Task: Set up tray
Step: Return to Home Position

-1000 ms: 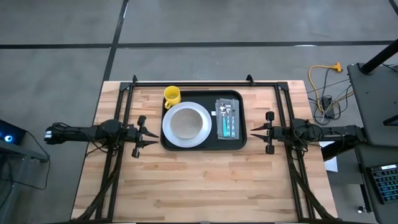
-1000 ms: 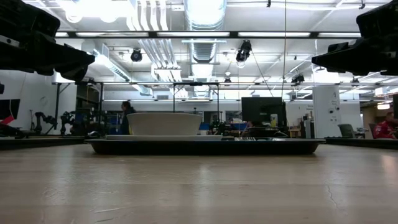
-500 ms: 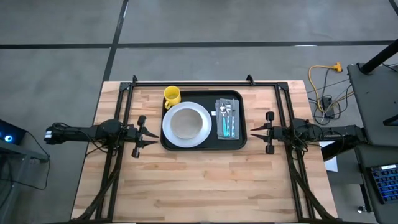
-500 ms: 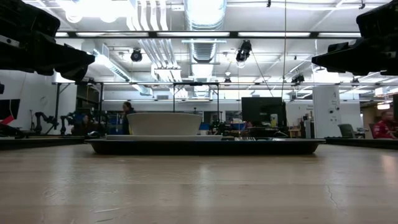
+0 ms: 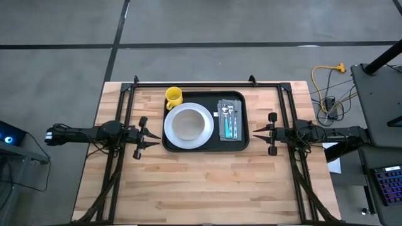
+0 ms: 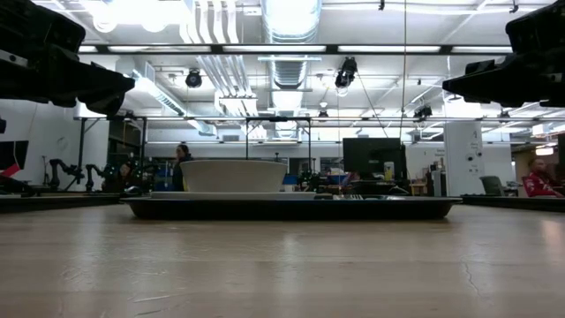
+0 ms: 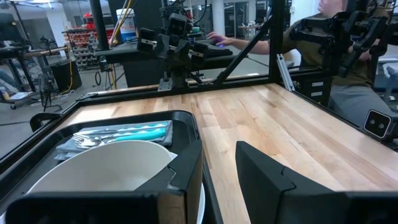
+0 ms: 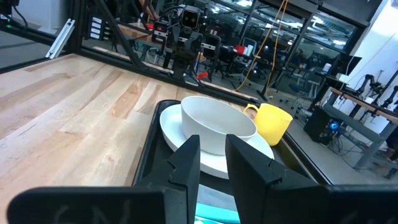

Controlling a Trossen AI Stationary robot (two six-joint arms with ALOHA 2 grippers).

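Showing one wooden table [image 5: 207,182], one black tray [image 5: 201,99] lying at its far middle. Flanking it, left gripper [image 5: 147,137] and right gripper [image 5: 267,133], fingers slightly parted, gripping nothing. Carrying one white plate [image 5: 169,129], one bowl [image 5: 187,124], one gray napkin [image 5: 239,107], one yellow mug [image 5: 174,96], three blue-handled utensils [image 5: 230,125].

Our left arm reaches in level from the left side, and the left end effector [image 5: 149,134] points inward, its fingers parted and empty. Our right arm mirrors it from the right; the right end effector [image 5: 260,132] faces the left one, fingers slightly apart, also empty.
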